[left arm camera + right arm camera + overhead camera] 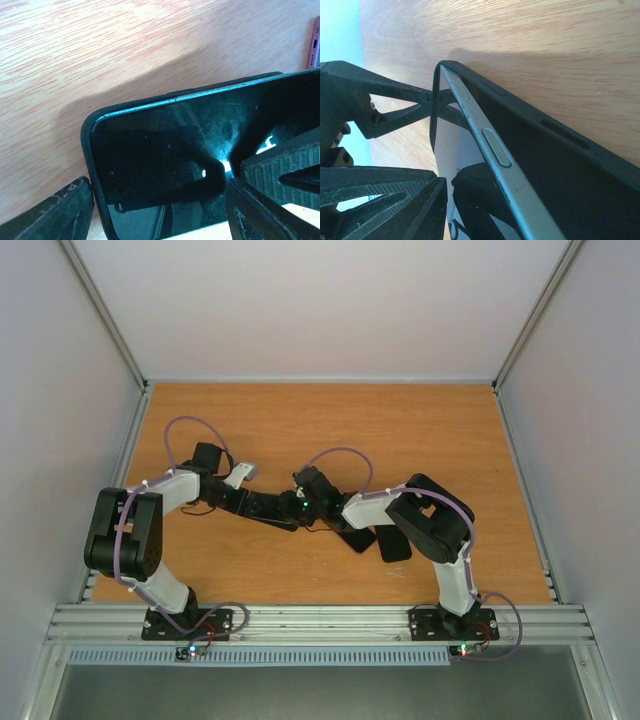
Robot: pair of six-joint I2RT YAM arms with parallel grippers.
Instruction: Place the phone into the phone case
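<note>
Seating the phone [165,165] looks only partly done. Near the middle of the worktop [420,420], one corner sits inside the phone case [560,150], but the metal side with its buttons [497,147] rides at a slant above the case's wall.

Your left tool [157,192] stands wide, with one finger [55,212] just beside the case's edge and the other [280,195] over the glass. It clamps nothing that I can see. Your right tool [447,200] shows a narrow gap with nothing in it, its fingers close by the phone's face.

- **Pop-out:** if you press on the seated corner, the raised side may lever up and come out.
- **Skid:** if you push sideways with nothing pinning the case, it could slide away over the smooth wood.
- **Slip:** a ribbed pad dragged across the screen may slip rather than push.
- **Collision:** both tools crowd the same corner, so a careless sweep could knock them together.
</note>
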